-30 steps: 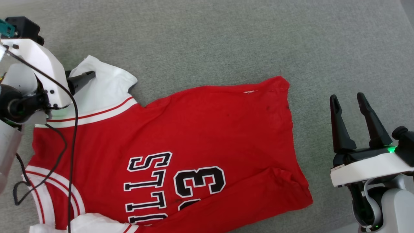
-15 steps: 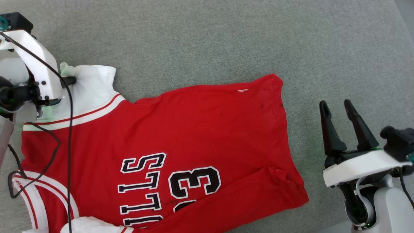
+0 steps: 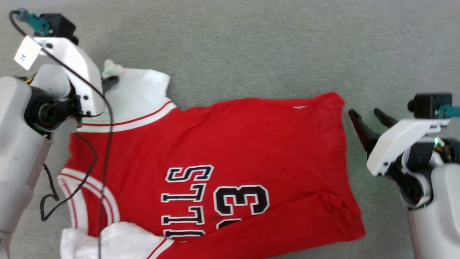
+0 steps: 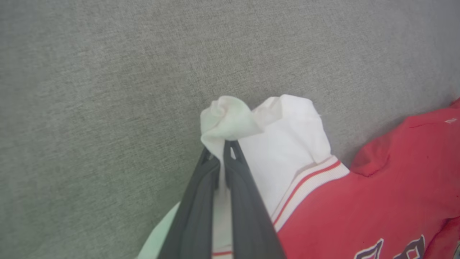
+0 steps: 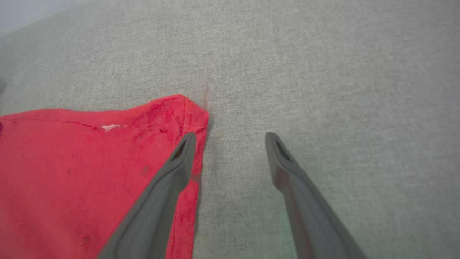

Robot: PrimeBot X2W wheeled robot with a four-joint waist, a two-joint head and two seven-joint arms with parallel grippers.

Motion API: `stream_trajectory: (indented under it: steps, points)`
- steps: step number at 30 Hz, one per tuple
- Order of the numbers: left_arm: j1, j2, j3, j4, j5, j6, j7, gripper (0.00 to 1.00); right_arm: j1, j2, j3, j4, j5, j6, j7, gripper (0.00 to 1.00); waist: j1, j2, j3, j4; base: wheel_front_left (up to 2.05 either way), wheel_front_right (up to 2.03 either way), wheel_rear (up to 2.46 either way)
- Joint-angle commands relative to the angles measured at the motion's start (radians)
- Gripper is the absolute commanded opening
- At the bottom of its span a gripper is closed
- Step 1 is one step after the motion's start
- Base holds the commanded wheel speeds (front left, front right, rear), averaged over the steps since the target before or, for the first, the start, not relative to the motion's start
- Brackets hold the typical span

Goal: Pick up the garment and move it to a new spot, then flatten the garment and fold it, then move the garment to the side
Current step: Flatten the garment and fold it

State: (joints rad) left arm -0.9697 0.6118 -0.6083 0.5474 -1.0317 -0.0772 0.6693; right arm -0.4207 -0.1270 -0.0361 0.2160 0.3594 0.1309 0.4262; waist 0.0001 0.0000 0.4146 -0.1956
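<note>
At the far sleeve (image 4: 287, 144), my left gripper (image 4: 220, 153) has just clamped white cloth; right gripper (image 5: 230, 140), spread wide, has come to the hem corner (image 5: 176, 108). Garment (image 3: 251, 144) lies spread on grey surface (image 3: 251, 43); nearly lift-ready, I judge.

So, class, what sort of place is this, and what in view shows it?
Probably a robot garment-folding station. A plain grey fabric surface holds one spread red jersey; the left gripper pinches its white sleeve, the right gripper hangs open at its hem.
</note>
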Motion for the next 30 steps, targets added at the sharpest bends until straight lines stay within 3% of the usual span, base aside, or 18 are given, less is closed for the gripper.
stream_trajectory:
  steps: [1,8,16,19,30]
  points:
    - [-0.006,-0.002,0.000,-0.006,0.006,-0.003,-0.006,0.00,-0.025,0.000,0.002,0.003,0.003,0.000,0.007,1.00,-0.0001,0.0000,-0.004,0.030,0.00,0.00,0.00]
    - [-0.014,-0.011,-0.008,-0.091,0.019,-0.017,-0.044,0.00,-0.142,-0.067,0.049,0.099,-0.009,-0.001,0.170,1.00,-0.0001,0.0000,0.010,0.095,0.00,0.00,0.00]
    - [0.025,-0.013,-0.012,-0.144,0.009,-0.021,-0.066,0.00,-0.161,-0.077,0.118,0.257,0.018,0.000,0.351,1.00,-0.0001,0.0000,0.020,0.136,0.00,0.00,0.00]
    - [0.038,-0.009,-0.008,-0.152,0.006,-0.023,-0.076,0.00,-0.164,-0.079,0.124,0.277,0.032,0.001,0.378,0.00,-0.0001,0.0000,0.018,0.142,0.00,0.00,0.00]
    - [0.151,0.010,0.035,-0.181,-0.023,-0.010,-0.187,0.00,-0.159,-0.131,0.060,0.186,0.040,-0.001,0.305,0.00,-0.0001,0.0000,-0.058,0.163,0.00,0.00,0.00]
